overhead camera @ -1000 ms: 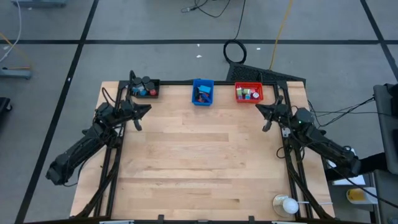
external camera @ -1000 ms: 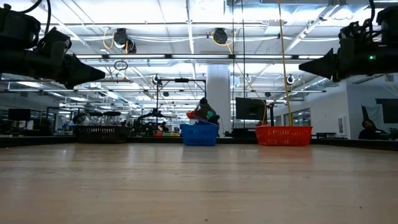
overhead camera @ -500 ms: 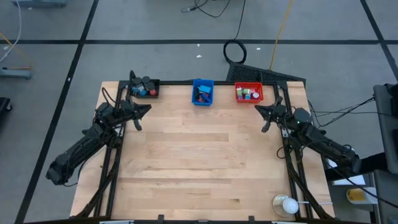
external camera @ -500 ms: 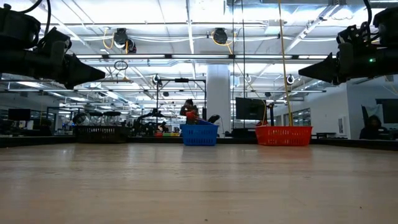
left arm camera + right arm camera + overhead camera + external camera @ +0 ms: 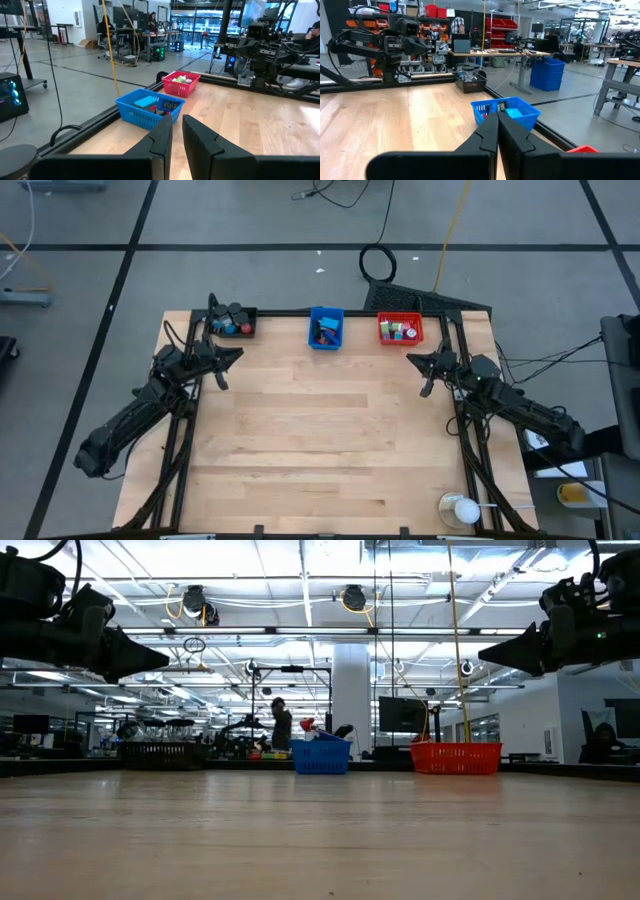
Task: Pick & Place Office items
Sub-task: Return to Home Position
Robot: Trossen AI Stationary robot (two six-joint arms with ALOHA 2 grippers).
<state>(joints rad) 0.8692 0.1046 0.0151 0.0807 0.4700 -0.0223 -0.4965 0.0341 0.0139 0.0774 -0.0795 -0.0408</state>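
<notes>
Office items all sat in the bins by the blue bin; right gripper, shut and empty, had edged slightly inward, left gripper near-closed, empty—sorting looked finished.

Bright overhead ceiling lights, soft shadows, sharp focus

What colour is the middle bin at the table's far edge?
Blue, the middle bin; clearest in the left wrist view.
</notes>
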